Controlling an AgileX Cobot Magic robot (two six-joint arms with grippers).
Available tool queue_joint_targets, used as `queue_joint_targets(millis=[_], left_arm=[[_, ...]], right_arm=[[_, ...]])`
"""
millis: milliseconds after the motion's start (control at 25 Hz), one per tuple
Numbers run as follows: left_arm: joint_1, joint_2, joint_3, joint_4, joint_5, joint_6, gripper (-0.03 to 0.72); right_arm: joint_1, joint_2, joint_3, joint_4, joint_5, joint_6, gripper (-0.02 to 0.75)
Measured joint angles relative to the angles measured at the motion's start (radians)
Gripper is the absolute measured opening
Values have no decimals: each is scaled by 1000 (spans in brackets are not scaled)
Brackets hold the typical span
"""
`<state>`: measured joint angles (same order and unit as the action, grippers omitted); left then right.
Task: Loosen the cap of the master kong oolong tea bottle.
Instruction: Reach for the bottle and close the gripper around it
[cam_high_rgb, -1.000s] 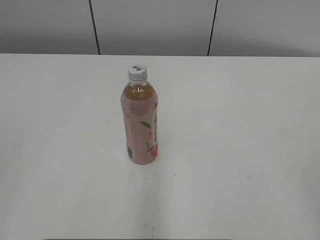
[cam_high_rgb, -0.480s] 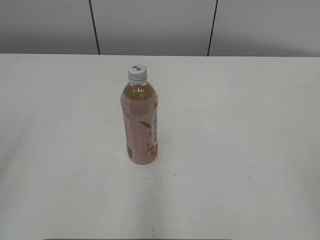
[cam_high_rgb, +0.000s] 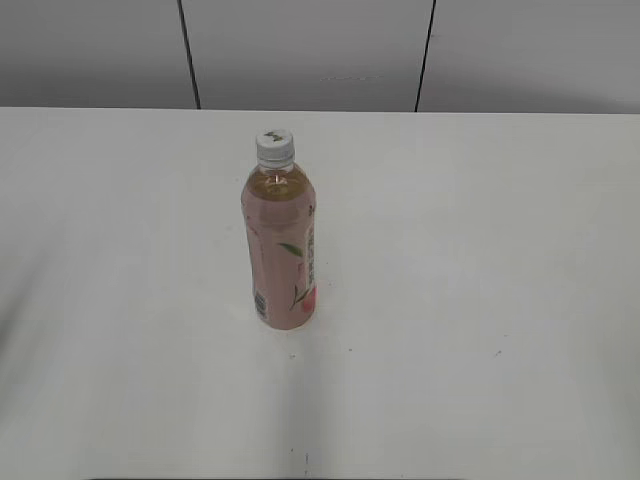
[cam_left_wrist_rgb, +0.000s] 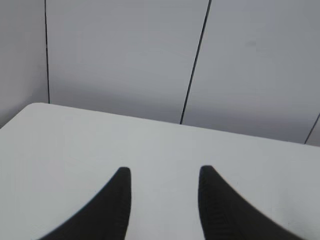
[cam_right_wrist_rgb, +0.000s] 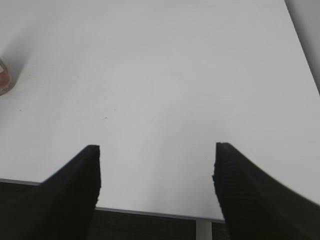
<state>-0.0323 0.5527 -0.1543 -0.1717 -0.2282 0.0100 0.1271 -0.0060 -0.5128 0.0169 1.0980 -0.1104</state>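
Note:
The master kong oolong tea bottle (cam_high_rgb: 281, 250) stands upright near the middle of the white table, with its pink label and amber tea showing. Its white ribbed cap (cam_high_rgb: 274, 146) sits on top. Neither gripper shows in the exterior view. In the left wrist view my left gripper (cam_left_wrist_rgb: 164, 171) is open and empty over bare table, facing the back wall. In the right wrist view my right gripper (cam_right_wrist_rgb: 157, 148) is open wide and empty above the table's front edge. A sliver of the bottle's base (cam_right_wrist_rgb: 4, 80) shows at the far left of that view.
The white table (cam_high_rgb: 480, 240) runs back to a grey panelled wall (cam_high_rgb: 310, 50) with dark vertical seams. The table's front edge (cam_right_wrist_rgb: 150, 212) lies just under the right gripper.

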Motion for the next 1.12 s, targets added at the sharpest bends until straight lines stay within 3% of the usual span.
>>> queue_joint_targets(millis=[120, 440, 760, 920, 1120], left_arm=[[-31, 141, 0, 63, -89, -23, 258], [-213, 556, 2, 360, -433, -145, 253], [-266, 936, 41, 706, -912, -223, 458], [-266, 1096, 33, 725, -964, -227, 549], [-266, 1214, -20, 752, -967, -228, 586]], right_arm=[[0, 0, 0, 0, 0, 0, 533], [0, 0, 0, 0, 0, 0, 533], [0, 0, 0, 0, 0, 0, 533], [0, 0, 0, 0, 0, 0, 533], [0, 0, 0, 0, 0, 0, 533]])
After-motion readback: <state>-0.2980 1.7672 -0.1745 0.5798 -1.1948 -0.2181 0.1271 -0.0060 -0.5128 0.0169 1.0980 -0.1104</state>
